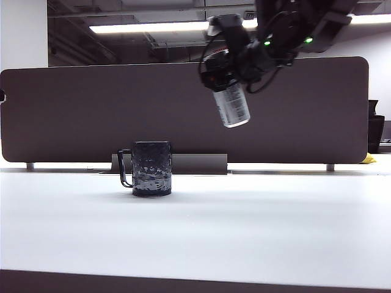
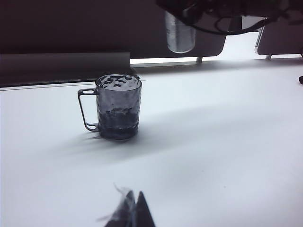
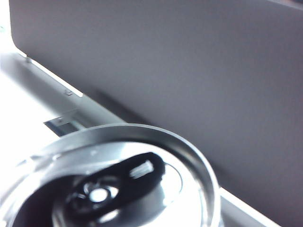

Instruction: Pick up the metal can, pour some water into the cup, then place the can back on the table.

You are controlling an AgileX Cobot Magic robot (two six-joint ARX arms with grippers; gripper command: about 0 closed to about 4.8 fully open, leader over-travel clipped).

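Observation:
The metal can (image 1: 232,107) hangs in the air, slightly tilted, above and to the right of the cup (image 1: 151,168). My right gripper (image 1: 221,76) is shut on its upper part. The right wrist view shows the can's top (image 3: 123,184) with its pull tab at the lower left; the fingers do not show there. The dark dimpled cup (image 2: 118,109) stands upright on the white table (image 1: 256,232), handle to the left. The can's lower end (image 2: 180,35) is also in the left wrist view. My left gripper (image 2: 134,201) is shut, low over the table in front of the cup, holding nothing.
A dark brown divider panel (image 1: 91,110) runs across the back of the table, with a low grey strip (image 1: 195,163) at its foot behind the cup. The table's dark front edge (image 1: 183,282) lies nearest the exterior camera.

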